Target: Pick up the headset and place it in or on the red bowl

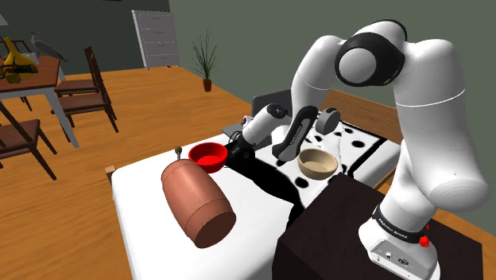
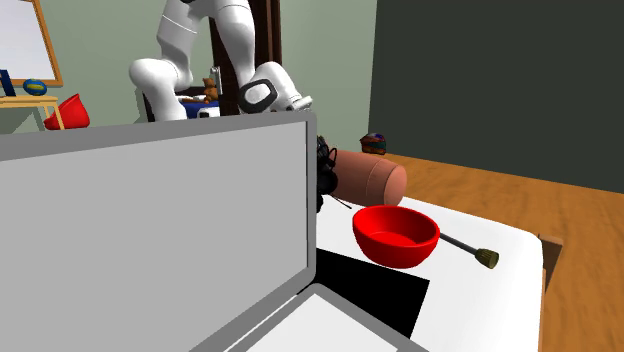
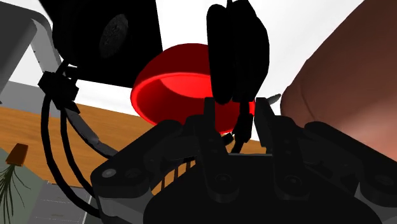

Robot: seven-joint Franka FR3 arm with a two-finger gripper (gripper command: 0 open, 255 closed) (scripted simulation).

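Nearest the wrist camera: black gripper (image 3: 236, 108), fingers narrow and clamped on the band of the black headset (image 3: 235, 51). One earcup upright just past the fingertips, the other off to one side with loose black cables hanging from it. Just beyond the held earcup, red bowl (image 3: 168, 86), mouth open, on the white table (image 3: 184, 22). Beside the bowl, on the side away from the cables, a brown barrel (image 3: 343, 83) lying on its side.

From the shoulder view, dark stand (image 1: 334, 231) at lower right, white arm (image 1: 421, 119) rising from it and bending down to the left. Gripper and headset low at the red bowl's right rim, touching it or just short of it; cannot tell which. Tan bowl (image 1: 319, 165) to their right, on a white surface with black spots (image 1: 373, 151).

In the second exterior view, a big grey panel (image 2: 150, 240) in the foreground, covering most of the gripper. Headset peeking past its right edge, left of and above the red bowl. Thin stick with an olive tip (image 2: 465, 247) on the table right of the bowl.

Farthest back in the shoulder view: wooden floor (image 1: 143, 111), dining table (image 1: 32, 75) with chairs (image 1: 91, 87), potted plant (image 1: 207, 60) by the grey-green wall.
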